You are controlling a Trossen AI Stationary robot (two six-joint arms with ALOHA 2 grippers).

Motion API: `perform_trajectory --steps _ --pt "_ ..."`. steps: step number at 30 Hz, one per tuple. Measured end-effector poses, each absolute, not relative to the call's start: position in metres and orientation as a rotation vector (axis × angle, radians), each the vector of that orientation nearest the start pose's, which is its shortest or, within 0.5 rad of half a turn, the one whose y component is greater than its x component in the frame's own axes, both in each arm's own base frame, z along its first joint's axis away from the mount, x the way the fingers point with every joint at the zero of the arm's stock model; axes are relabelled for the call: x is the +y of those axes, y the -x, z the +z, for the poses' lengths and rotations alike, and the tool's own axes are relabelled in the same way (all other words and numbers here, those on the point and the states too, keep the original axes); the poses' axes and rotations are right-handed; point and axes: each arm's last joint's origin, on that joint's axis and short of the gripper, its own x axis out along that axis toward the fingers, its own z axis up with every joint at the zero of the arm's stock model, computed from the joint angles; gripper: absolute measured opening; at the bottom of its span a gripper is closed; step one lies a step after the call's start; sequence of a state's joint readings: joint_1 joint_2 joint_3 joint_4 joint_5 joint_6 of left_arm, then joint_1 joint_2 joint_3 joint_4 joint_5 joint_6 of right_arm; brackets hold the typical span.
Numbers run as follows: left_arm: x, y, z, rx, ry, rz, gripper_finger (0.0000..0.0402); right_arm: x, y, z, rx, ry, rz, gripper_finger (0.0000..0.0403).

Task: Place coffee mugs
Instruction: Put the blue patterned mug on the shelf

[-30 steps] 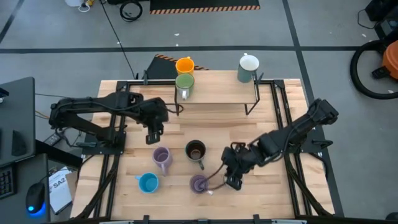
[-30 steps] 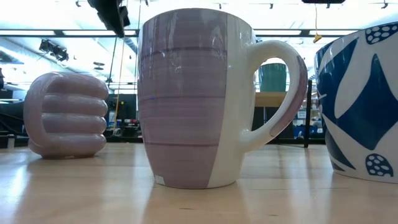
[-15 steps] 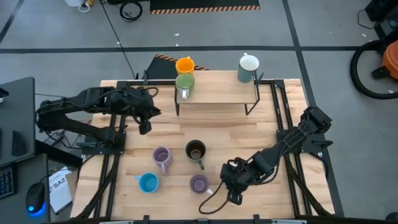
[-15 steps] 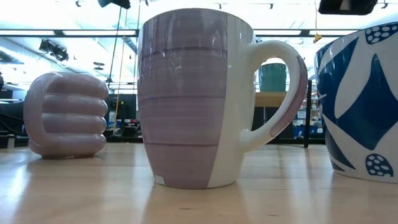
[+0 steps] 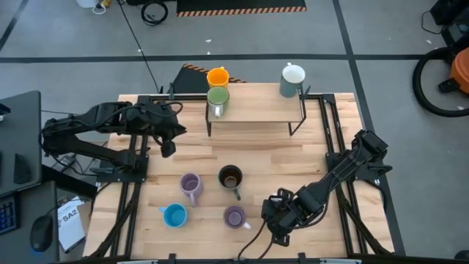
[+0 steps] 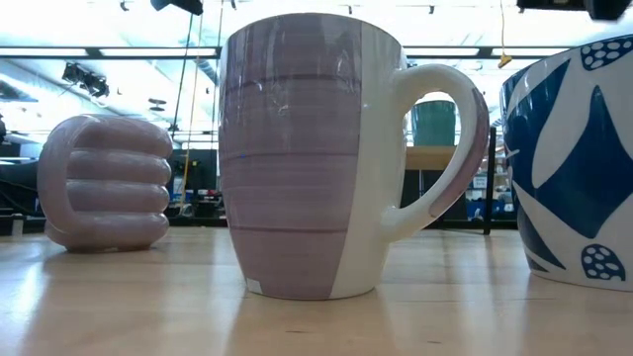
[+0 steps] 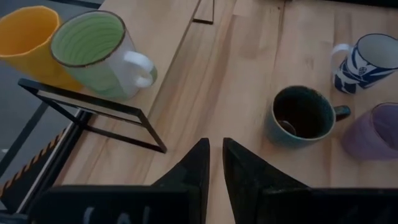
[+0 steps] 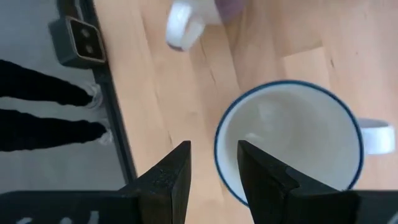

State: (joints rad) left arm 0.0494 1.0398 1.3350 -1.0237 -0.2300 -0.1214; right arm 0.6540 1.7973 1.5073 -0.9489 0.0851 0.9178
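Orange [image 5: 218,76], green [image 5: 218,99] and a pale mug [image 5: 293,79] stand on a raised wire-legged shelf at the table's far side. Two lilac mugs [image 5: 191,185] [image 5: 234,216], a dark one [image 5: 231,177] and a blue one [image 5: 174,215] stand upright on the table. A white mug with blue pattern [image 8: 289,146] stands by the near edge, under my right gripper [image 8: 214,165]. That gripper is open above the mug's rim, one finger on each side of the wall. My left gripper [image 7: 215,146] hangs shut in the air, left of the shelf.
The shelf's black wire legs [image 7: 93,109] stand close to my left gripper. A small camera [image 8: 81,40] sits at the table's near edge, and a person's dark-trousered legs [image 8: 37,112] stand beyond it. Bare wood lies between the shelf and the mugs [image 5: 271,154].
My left gripper has risen and drawn back toward the table's far left, away from the lilac mug. My right gripper has moved toward the near edge, from beside the near lilac mug to above the blue-patterned mug. No mug has moved.
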Motion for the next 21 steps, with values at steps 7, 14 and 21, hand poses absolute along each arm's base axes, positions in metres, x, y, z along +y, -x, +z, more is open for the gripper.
perform_trajectory --steps 7,14,21 --pt "0.016 -0.174 0.396 0.711 0.041 0.327 0.005 0.224 -0.291 0.244 1.298 -0.301 -0.081 0.0136" --pt "0.016 -0.174 0.396 0.716 0.04 0.327 0.005 0.228 -0.293 0.231 1.329 -0.258 -0.087 0.0136" --pt "0.016 -0.174 0.396 0.714 0.041 0.327 0.005 0.231 -0.298 0.214 1.355 -0.193 -0.085 0.0136"
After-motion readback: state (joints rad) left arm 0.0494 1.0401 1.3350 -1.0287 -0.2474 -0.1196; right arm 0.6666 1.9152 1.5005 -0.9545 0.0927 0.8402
